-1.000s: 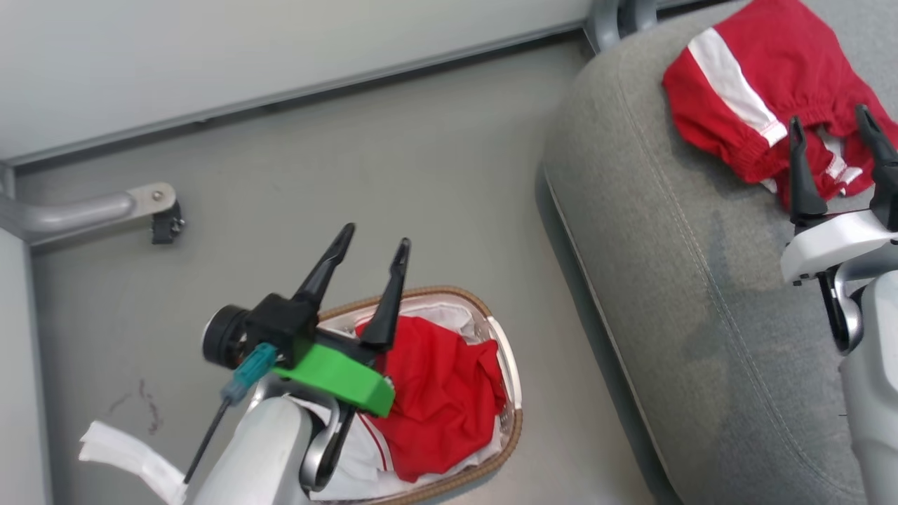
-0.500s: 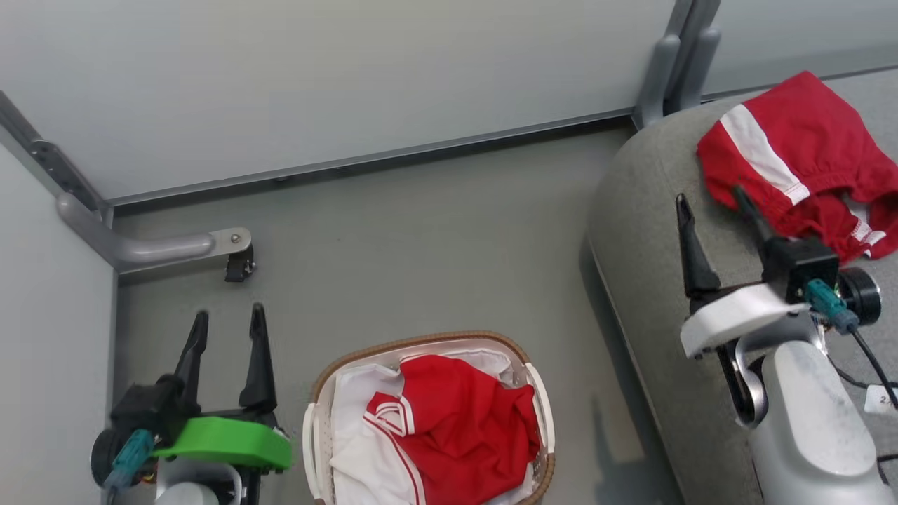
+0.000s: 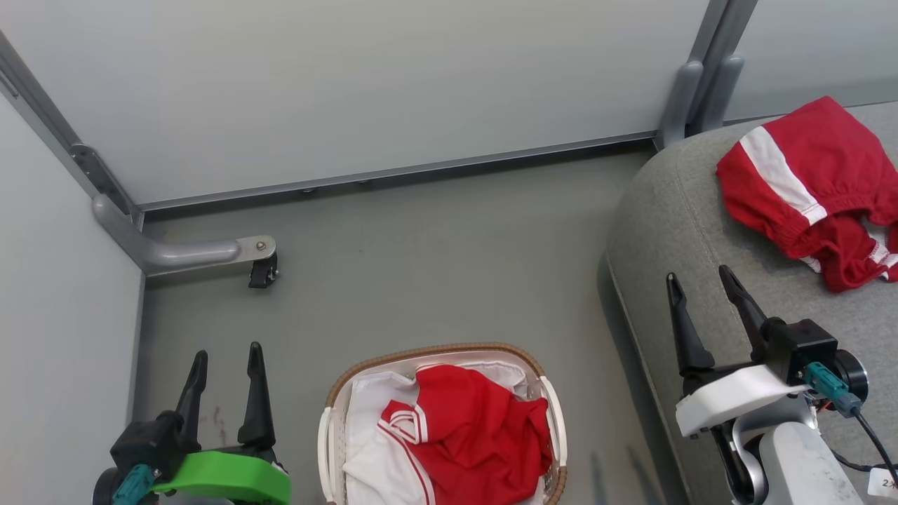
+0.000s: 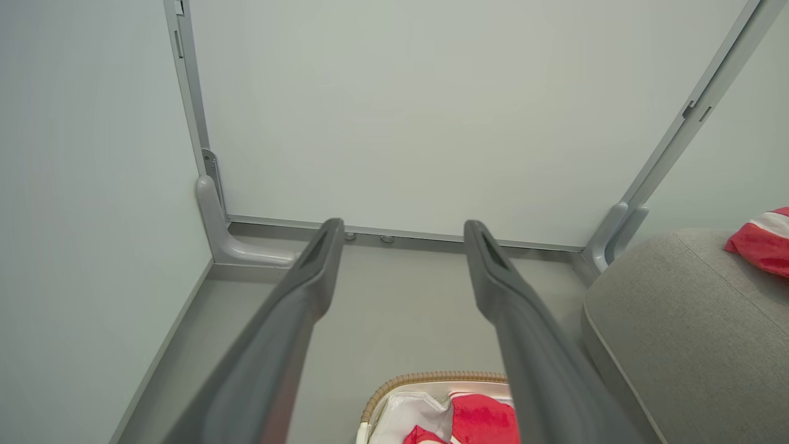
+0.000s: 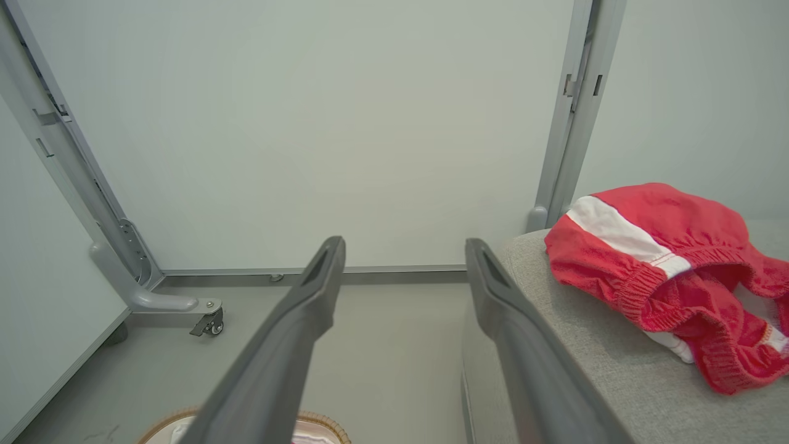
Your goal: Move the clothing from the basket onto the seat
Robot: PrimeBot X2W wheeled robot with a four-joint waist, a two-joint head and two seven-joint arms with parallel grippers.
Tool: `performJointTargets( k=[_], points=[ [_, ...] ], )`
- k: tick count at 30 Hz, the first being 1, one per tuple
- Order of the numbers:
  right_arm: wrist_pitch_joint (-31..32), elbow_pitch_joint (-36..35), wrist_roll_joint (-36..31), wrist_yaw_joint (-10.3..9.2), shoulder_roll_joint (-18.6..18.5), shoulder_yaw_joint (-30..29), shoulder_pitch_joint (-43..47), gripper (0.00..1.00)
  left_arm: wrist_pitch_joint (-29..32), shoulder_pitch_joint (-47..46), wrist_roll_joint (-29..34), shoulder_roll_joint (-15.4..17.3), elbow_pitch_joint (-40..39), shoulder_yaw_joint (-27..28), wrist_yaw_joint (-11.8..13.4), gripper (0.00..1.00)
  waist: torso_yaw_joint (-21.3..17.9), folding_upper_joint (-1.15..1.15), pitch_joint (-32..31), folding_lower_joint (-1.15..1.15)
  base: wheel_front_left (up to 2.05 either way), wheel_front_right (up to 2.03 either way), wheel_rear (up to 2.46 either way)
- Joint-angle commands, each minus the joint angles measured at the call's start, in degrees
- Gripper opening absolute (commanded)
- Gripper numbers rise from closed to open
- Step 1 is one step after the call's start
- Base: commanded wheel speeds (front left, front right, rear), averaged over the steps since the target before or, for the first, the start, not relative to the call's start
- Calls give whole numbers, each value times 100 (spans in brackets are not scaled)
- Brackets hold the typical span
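The red shorts (image 3: pixel 807 182) with a white side stripe lie crumpled on the grey seat (image 3: pixel 701 231) at the right, seen too in the right wrist view as shorts (image 5: pixel 666 271) on the seat (image 5: pixel 585 345). A red shirt (image 3: pixel 477 435) with white trim fills the white basket (image 3: pixel 326 435) with the brown rim, on the floor at bottom centre. My left gripper (image 3: pixel 224 354) is open, left of the basket, holding nothing. My right gripper (image 3: pixel 698 280) is open over the seat's left edge, below and left of the shorts.
Pale partition walls close off the back and left. A grey metal foot with a small caster (image 3: pixel 263 270) stands on the floor at the back left. A grey post (image 3: pixel 701 84) rises behind the seat. Grey floor (image 3: pixel 435 266) lies between basket and wall.
The camera has tilted and shifted, so the scene moved in frame. The left gripper swung away from above the basket to its left. The right gripper drew back from the shorts toward the seat's left edge.
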Motion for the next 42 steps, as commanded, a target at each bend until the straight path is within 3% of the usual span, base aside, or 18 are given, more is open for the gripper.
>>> performJointTargets(
  k=[1,31,42],
  points=[
    [-12,-1,56,-8,-18,25,90,100,-5,88,-7,4,13,3,-15,100,1,0,-23,0,0,0,0],
    [-12,196,93,-8,-17,182,43,100,-5,3,-37,4,67,-175,-24,100,-35,0,19,0,0,0,0],
    [-12,98,36,-8,-17,187,-117,100,-5,-406,193,4,313,-699,-25,100,-168,0,388,0,0,0,0]
  ],
)
